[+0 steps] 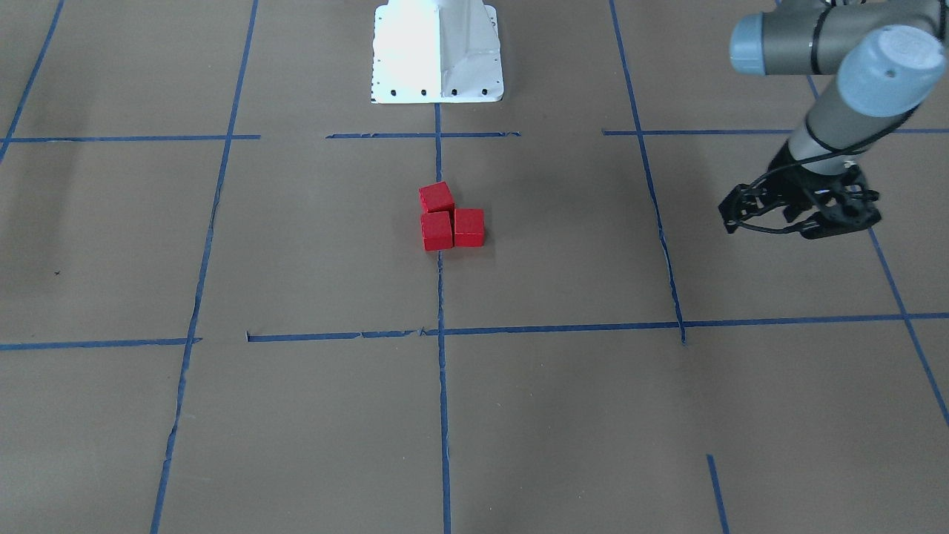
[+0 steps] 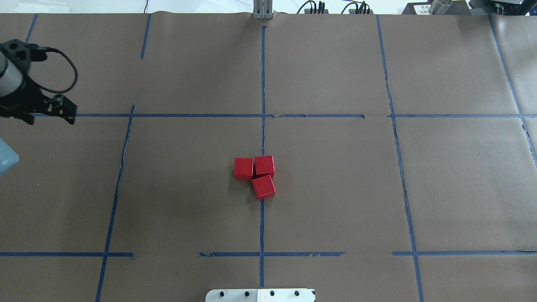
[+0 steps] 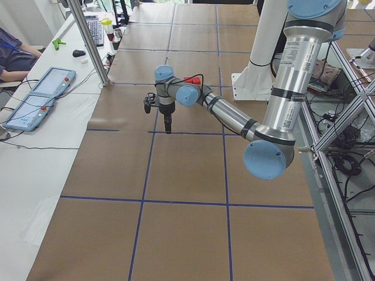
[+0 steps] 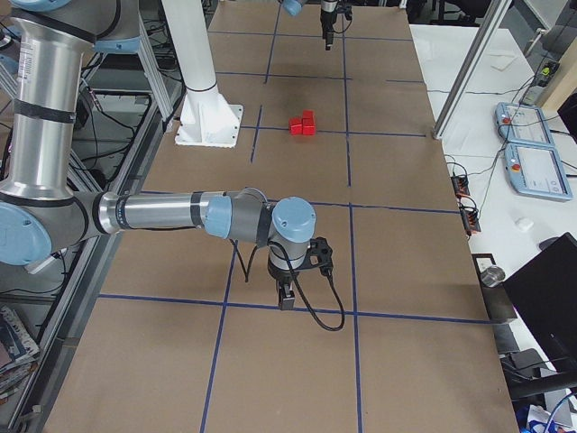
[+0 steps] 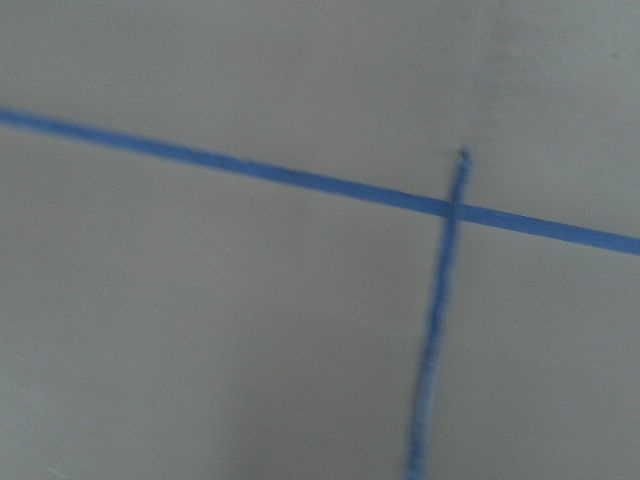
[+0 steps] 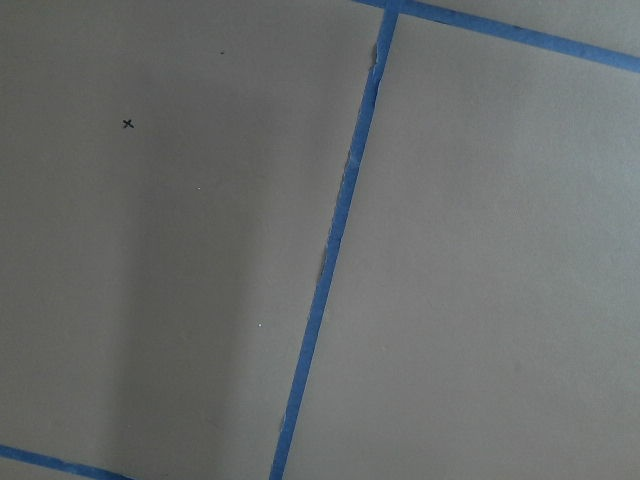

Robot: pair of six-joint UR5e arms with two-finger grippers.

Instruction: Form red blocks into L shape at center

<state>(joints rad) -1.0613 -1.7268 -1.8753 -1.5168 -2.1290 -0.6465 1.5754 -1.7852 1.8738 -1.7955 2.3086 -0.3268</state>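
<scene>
**Desk:** Where are the red blocks [image 2: 264, 166]?

**Photographer:** All three sit together at the center [image 2: 327, 180] of the brown paper [image 2: 188, 201], in front of the robot's white base [image 1: 437, 52]. Two stand side by side with faces touching. One of these is on the blue tape line [image 2: 262, 126] that splits the area, and the other is to the robot's left of it. The third touches the base-side face of the block on the line and is turned slightly askew. Together they make an L.

**Desk:** And the left gripper?

**Photographer:** The left gripper [image 3: 167, 127] hangs pointing down, well above the table, far out on the robot's left and well apart from the blocks. Seen from the table's left end, its fingers read as one narrow tip, though they are wide open. The left wrist view shows only blurred paper and the two crossing lines.

**Desk:** The right one?

**Photographer:** The right gripper [image 4: 287, 299] shows only from the table's right end. It is well above the table on the opposite side, also well apart from the blocks. Whether its fingers are apart or together I cannot tell. The right wrist view shows paper, tape and a small black x mark [image 6: 127, 124]
</scene>
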